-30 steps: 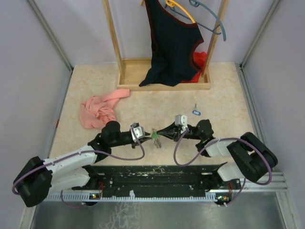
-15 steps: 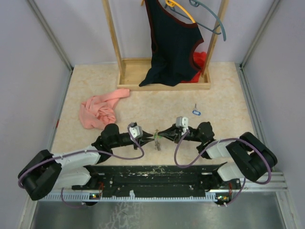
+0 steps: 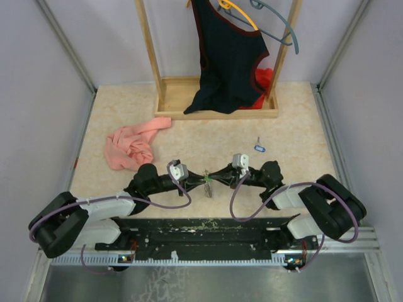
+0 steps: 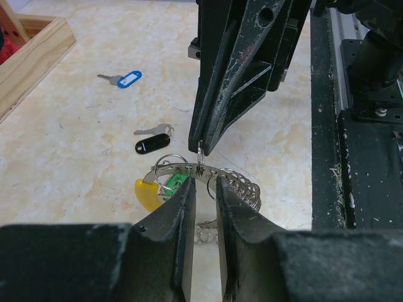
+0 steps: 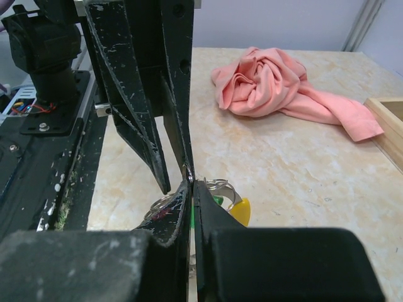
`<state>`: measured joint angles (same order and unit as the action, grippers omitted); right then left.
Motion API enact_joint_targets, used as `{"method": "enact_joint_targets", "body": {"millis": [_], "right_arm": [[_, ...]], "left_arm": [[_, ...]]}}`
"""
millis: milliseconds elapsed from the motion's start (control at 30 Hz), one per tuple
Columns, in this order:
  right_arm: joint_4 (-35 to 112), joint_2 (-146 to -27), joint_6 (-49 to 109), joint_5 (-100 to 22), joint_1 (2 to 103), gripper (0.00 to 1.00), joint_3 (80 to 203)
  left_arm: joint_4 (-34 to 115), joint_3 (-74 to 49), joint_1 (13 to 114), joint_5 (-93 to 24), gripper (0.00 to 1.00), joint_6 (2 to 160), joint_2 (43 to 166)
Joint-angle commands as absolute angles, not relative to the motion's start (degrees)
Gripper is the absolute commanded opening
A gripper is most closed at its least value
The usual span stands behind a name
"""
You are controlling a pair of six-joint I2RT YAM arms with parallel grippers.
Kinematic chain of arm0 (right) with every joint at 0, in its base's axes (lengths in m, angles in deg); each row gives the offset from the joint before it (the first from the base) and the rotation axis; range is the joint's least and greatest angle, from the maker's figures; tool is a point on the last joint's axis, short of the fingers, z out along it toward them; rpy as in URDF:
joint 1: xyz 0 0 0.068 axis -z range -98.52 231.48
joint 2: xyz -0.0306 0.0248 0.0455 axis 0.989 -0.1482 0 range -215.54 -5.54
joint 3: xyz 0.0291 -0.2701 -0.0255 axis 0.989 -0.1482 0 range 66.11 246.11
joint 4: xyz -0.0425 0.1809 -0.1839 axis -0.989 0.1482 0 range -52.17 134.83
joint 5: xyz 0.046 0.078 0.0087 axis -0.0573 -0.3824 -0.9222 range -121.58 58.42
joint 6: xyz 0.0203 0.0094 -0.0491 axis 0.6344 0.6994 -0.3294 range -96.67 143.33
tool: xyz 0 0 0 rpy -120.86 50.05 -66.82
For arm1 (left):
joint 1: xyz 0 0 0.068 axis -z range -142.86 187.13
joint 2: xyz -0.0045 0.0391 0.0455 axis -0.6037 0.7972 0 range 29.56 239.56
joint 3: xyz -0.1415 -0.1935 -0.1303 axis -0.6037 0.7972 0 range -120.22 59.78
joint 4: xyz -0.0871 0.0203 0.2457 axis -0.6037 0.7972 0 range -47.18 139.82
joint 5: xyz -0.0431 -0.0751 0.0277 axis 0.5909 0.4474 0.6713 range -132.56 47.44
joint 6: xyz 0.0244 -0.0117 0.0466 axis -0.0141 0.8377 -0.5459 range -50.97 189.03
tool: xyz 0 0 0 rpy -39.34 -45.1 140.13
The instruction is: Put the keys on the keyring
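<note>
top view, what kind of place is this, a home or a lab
Most likely a lab test cell, not a home: plain grey walls box in a marble-look table, two arms sit bolted to a rail at its near edge, and a small wooden rack with a dark top looks staged.

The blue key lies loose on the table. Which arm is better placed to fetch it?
Right, probably: the blue key lies on its side, beyond the right end effector; the left end effector would reach across. But the right is shut on the keyring and must release first.
</note>
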<state>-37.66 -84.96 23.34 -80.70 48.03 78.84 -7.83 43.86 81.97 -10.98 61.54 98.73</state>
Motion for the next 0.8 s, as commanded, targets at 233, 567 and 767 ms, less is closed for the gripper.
{"method": "enact_joint_targets", "body": {"millis": [233, 567, 767], "right_arm": [[-39.1, -84.83, 21.87, -80.69, 46.46, 0.0, 79.2], [-33.27, -82.83, 19.53, -80.72, 45.88, 0.0, 79.34], [-33.38, -82.31, 20.11, -80.39, 45.88, 0.0, 79.64]], "left_arm": [[-13.04, 43.51, 81.78, -10.87, 0.22, 63.33, 101.02], [-13.88, 43.17, 81.78, -9.54, 0.16, 63.41, 101.91], [-13.93, 43.14, 81.78, -8.23, 0.14, 63.58, 102.94]]}}
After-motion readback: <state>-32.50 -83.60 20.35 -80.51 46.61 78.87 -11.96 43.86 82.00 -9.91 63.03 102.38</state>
